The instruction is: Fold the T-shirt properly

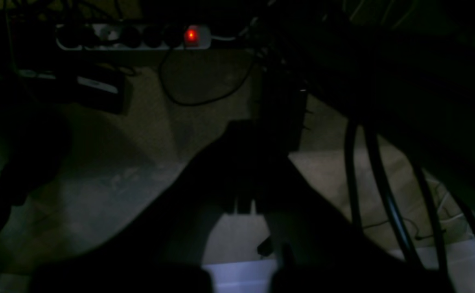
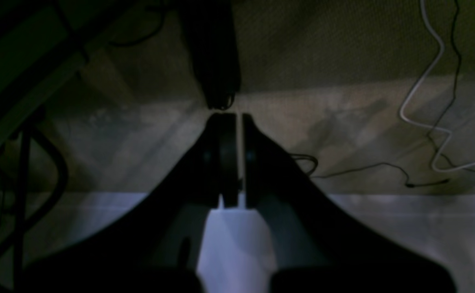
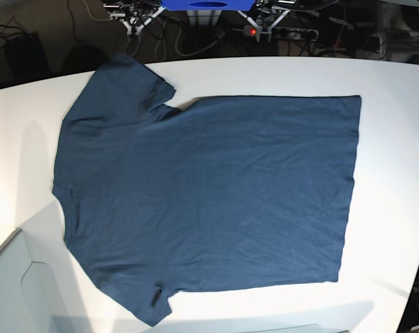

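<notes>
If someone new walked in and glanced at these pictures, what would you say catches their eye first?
The dark navy T-shirt dominates the base view, spread flat and unfolded across the white table, collar toward that view's left and hem toward its right. In the dim left wrist view, a red switch light glows on a power strip on the floor. Each wrist view also shows its own dark claw, left claw and right claw, shut and empty.

A white table (image 3: 397, 139) is seen from above in the base view. The T-shirt (image 3: 209, 201) is laid flat directly on it, spread out, neck end toward the view's left, hem toward the right. Both short sleeves are spread out at the left. Bare white surface is left around most of the cloth.
</notes>
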Action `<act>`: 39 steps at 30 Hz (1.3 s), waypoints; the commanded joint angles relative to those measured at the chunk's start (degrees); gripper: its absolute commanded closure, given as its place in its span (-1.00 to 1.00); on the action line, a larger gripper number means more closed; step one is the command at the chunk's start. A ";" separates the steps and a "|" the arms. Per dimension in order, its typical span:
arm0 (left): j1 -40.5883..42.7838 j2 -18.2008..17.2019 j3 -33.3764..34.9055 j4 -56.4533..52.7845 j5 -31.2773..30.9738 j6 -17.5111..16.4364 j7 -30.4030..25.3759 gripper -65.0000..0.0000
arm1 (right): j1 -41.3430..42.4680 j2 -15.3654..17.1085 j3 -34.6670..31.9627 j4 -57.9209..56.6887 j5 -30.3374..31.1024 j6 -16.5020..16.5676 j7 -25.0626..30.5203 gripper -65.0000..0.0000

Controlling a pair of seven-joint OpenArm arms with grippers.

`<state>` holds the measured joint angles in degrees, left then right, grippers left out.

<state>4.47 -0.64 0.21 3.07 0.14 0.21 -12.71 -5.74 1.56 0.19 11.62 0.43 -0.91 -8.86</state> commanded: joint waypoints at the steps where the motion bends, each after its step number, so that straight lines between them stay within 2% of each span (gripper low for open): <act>1: 0.50 0.16 0.01 0.05 0.08 -0.16 -0.17 0.99 | -0.99 0.42 -0.05 2.32 -0.12 1.13 -1.12 1.00; 6: 0.67 -0.10 0.01 0.05 0.08 -0.16 -0.17 1.00 | -3.01 0.50 -0.05 8.65 -0.12 1.13 -5.51 1.00; 39: 2.43 0.07 0.01 0.05 0.08 -0.25 -0.70 1.00 | -4.68 0.94 -0.05 11.02 -0.12 1.13 -5.16 1.00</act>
<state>6.59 -0.67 0.21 3.07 0.16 0.19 -12.86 -9.96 2.35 0.19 22.41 0.16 -0.89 -14.24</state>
